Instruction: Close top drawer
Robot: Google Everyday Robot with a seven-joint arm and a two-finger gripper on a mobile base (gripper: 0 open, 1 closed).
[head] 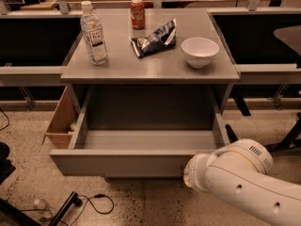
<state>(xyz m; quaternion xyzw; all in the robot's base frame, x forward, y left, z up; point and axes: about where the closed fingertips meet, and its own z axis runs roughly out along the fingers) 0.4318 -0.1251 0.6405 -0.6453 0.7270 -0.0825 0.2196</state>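
The top drawer [122, 164] is a wide, shallow grey drawer pulled out toward me from under the grey tabletop [150, 69], and its inside looks empty. My white arm [235, 178] reaches in from the lower right. Its end sits against the right part of the drawer's front panel. The gripper is hidden behind the arm's wrist at that panel.
On the tabletop stand a water bottle [93, 33], a red can [137, 14], a crumpled chip bag [155, 39] and a white bowl [200, 51]. A cardboard box [61, 121] sits on the floor left of the cabinet. Cables [89, 204] lie on the floor in front.
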